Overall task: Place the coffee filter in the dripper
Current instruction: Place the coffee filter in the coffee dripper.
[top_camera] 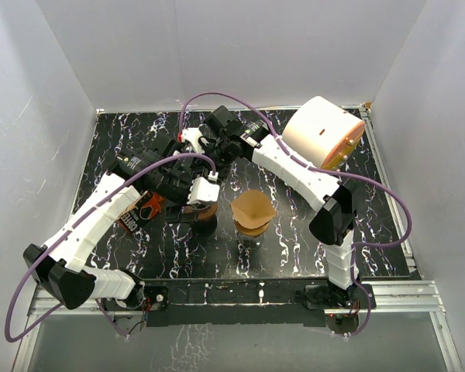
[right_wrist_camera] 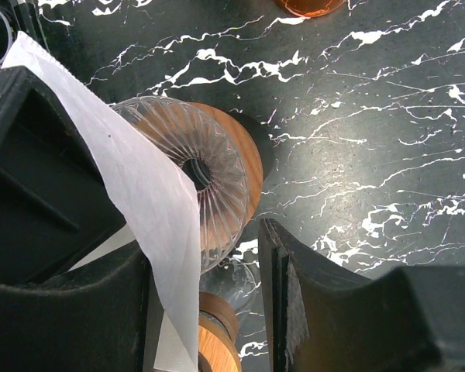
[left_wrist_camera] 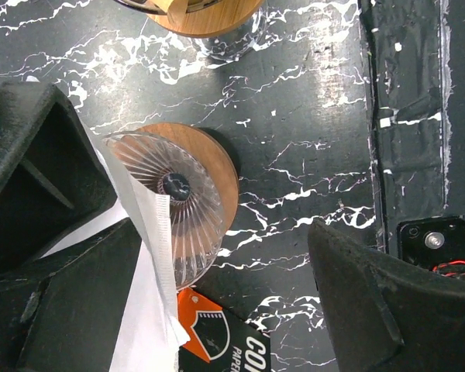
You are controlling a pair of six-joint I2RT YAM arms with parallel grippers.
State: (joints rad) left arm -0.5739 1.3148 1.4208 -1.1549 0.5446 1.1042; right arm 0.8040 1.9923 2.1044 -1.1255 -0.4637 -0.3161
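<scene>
Left wrist: left claw (left_wrist_camera: 225, 256) released, right claw (right_wrist_camera: 208, 246) grip unclear; loose filter (left_wrist_camera: 151, 294) may slip, land beside dripper (left_wrist_camera: 194, 221).

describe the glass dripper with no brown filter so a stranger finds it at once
On the black marbled table, find the brown paper cone near the middle. Just left of it sits the dripper: ribbed clear glass on a wooden ring, no brown paper.

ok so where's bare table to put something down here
Bare marble top sits front centre, between the brown-filter dripper and the right arm; more at the back left corner. Crowded mid-left: the left arm hangs over the glass dripper, orange packet beside it. The white drum fills back right.
</scene>
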